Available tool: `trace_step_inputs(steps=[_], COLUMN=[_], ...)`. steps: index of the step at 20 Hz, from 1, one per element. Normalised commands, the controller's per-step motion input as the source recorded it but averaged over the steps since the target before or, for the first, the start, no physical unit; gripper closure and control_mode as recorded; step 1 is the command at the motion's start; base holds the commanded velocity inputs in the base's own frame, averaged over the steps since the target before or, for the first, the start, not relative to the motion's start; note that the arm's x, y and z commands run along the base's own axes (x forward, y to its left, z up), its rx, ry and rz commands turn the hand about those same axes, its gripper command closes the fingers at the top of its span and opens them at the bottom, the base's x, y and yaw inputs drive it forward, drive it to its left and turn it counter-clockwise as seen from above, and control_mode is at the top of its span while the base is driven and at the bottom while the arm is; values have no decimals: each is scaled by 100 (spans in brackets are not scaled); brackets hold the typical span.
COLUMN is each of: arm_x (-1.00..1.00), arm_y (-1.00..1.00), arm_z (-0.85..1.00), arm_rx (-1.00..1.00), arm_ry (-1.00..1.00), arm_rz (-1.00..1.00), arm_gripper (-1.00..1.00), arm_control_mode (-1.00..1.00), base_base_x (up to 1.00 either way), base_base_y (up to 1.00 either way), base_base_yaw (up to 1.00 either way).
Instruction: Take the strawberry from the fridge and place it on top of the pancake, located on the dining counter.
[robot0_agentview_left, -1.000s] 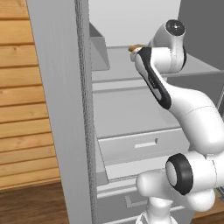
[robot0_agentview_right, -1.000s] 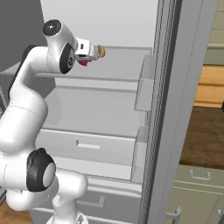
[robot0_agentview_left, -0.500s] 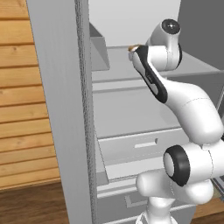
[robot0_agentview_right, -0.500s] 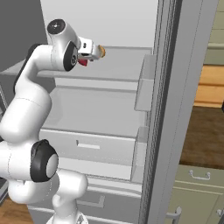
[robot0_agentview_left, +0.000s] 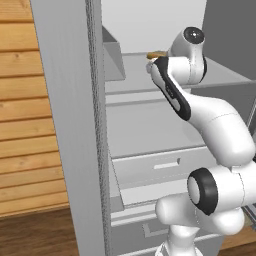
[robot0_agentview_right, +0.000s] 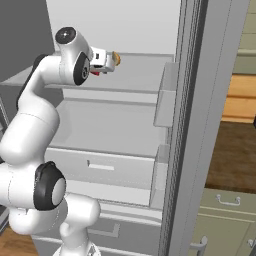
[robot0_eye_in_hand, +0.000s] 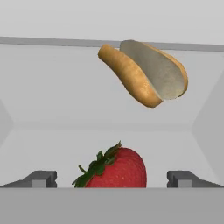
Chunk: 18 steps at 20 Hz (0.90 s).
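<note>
The fridge (robot0_agentview_right: 140, 80) stands open, and my arm reaches onto its upper glass shelf (robot0_agentview_left: 131, 75). On that shelf lies the strawberry (robot0_eye_in_hand: 117, 169), bright red with a green leafy cap, low in the hand view. My gripper (robot0_eye_in_hand: 113, 180) is open, one fingertip (robot0_eye_in_hand: 41, 178) to each side of the berry and well apart from it. In the right base view the gripper (robot0_agentview_right: 106, 65) hovers just over the shelf. The pancake and the dining counter are out of view.
A yellow-brown split bun (robot0_eye_in_hand: 144, 74) lies farther back on the same shelf, beyond the berry (robot0_agentview_right: 116, 58). Open fridge doors flank the arm on the left (robot0_agentview_left: 70, 125) and right (robot0_agentview_right: 200, 125), with door bins (robot0_agentview_right: 165, 100). A drawer (robot0_agentview_right: 100, 167) sits below.
The arm has stretched a little farther into the fridge toward the shelf. The jaws stay wide open.
</note>
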Motion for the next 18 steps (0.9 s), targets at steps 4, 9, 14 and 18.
trace_step_inputs(steps=[4, 9, 14, 18], arm_x=[8, 2, 0, 0], arm_y=[0, 0, 0, 0], arm_z=[-16, -9, 0, 0], arm_rx=[0, 0, 0, 0], arm_ry=[0, -2, 0, 0], arm_rz=[0, 0, 0, 1], arm_gripper=[-100, -100, 100, 100], arm_control_mode=[-100, -100, -100, -100], base_base_x=[0, 0, 0, 0], base_base_y=[0, 0, 0, 0], base_base_yaw=[0, 0, 0, 0])
